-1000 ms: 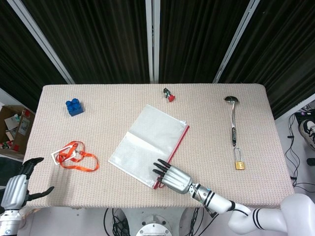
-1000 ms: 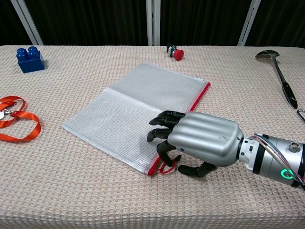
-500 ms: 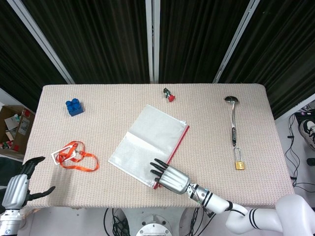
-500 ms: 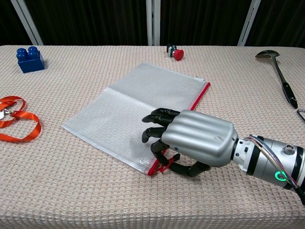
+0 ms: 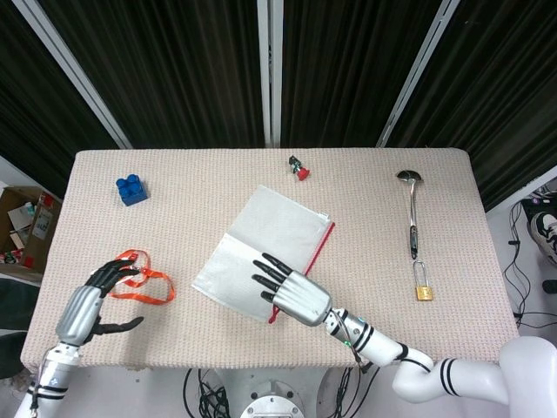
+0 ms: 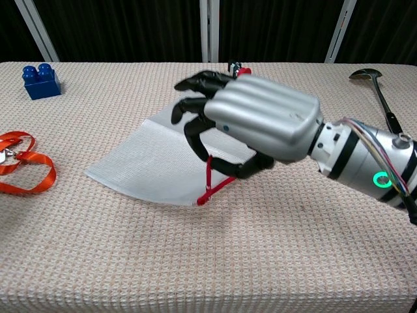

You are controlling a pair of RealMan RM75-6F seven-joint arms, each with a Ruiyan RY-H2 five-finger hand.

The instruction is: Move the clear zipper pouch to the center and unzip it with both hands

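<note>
The clear zipper pouch [image 5: 261, 235] lies slanted near the table's middle, its red zipper edge [image 5: 319, 248] on the right side. My right hand [image 5: 291, 292] pinches the near end of that zipper edge and holds it above the table. In the chest view the right hand [image 6: 251, 120] is raised, and the pouch [image 6: 150, 163] curves up from the cloth toward it, with the red zipper [image 6: 208, 179] running into the hand. My left hand [image 5: 87, 305] hovers over the near-left part of the table with fingers apart, holding nothing, beside the orange lanyard [image 5: 144, 280].
A blue block [image 5: 131, 189] sits at the far left. A small red-tipped item [image 5: 299, 168] lies beyond the pouch. A metal ladle [image 5: 411, 218] and a brass padlock [image 5: 423, 289] lie on the right. The lanyard [image 6: 26, 163] shows at the chest view's left edge.
My right hand has risen and moved left, lifting the pouch's near zipper corner off the cloth. My left hand has come up and inward over the table, next to the lanyard.
</note>
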